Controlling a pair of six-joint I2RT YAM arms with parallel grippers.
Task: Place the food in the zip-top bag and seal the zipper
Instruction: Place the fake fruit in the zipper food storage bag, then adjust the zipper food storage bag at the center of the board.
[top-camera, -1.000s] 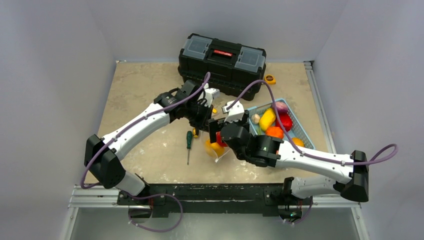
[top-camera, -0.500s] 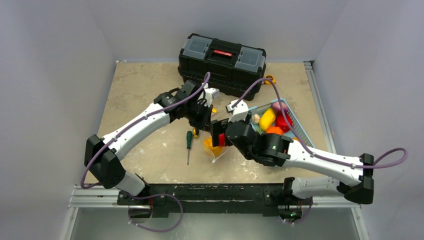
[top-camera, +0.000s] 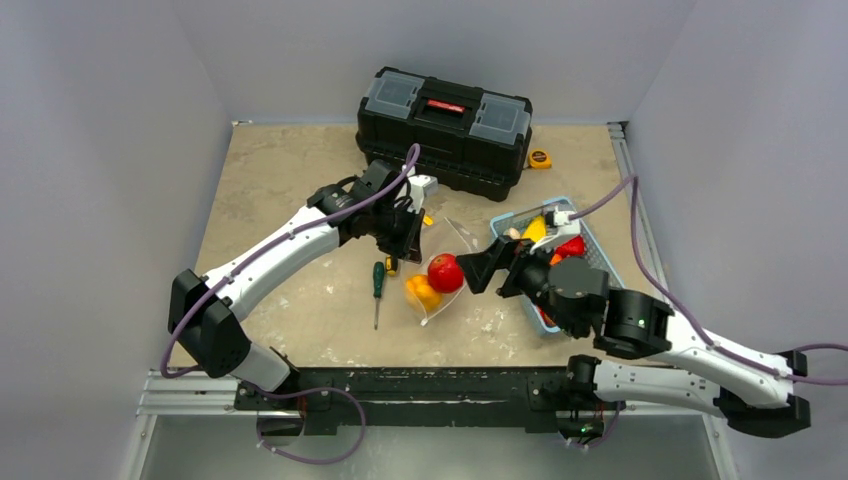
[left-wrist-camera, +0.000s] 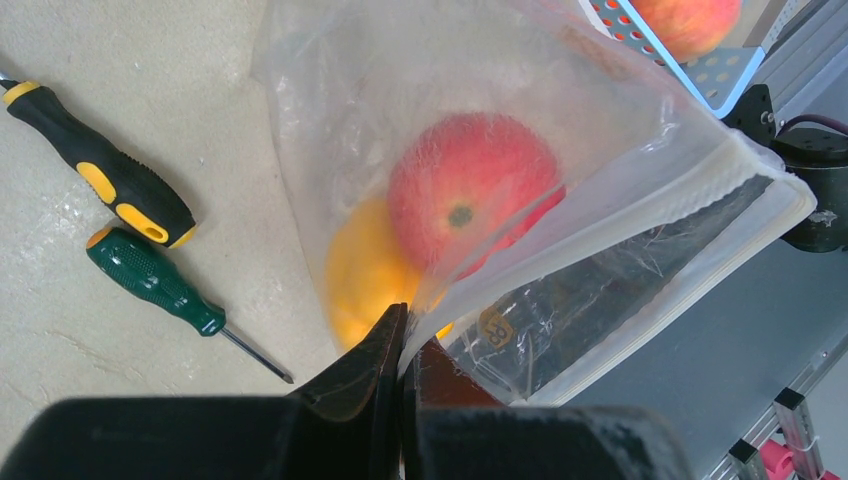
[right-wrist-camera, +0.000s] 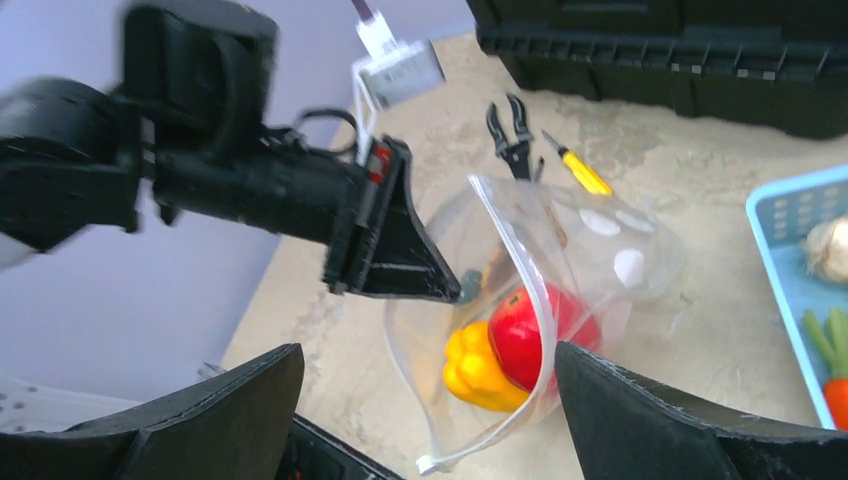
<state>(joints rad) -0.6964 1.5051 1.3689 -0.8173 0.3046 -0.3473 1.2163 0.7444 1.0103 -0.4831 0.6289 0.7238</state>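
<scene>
My left gripper is shut on one lip of the clear zip-top bag and holds its mouth up and open. A red apple and a yellow pepper lie inside the bag. In the left wrist view the closed fingertips pinch the film beside the zipper, above the apple. My right gripper hangs open and empty just right of the bag's mouth. Its wrist view looks into the bag along the white zipper. More food lies in the blue basket.
A black toolbox stands at the back, with a yellow tape measure to its right. A green-handled screwdriver and a yellow-handled screwdriver lie left of the bag. Pliers lie behind it.
My right gripper has drawn back to the right, away from the bag's mouth, and the red apple now shows inside the bag. The left gripper has kept its hold and place.
</scene>
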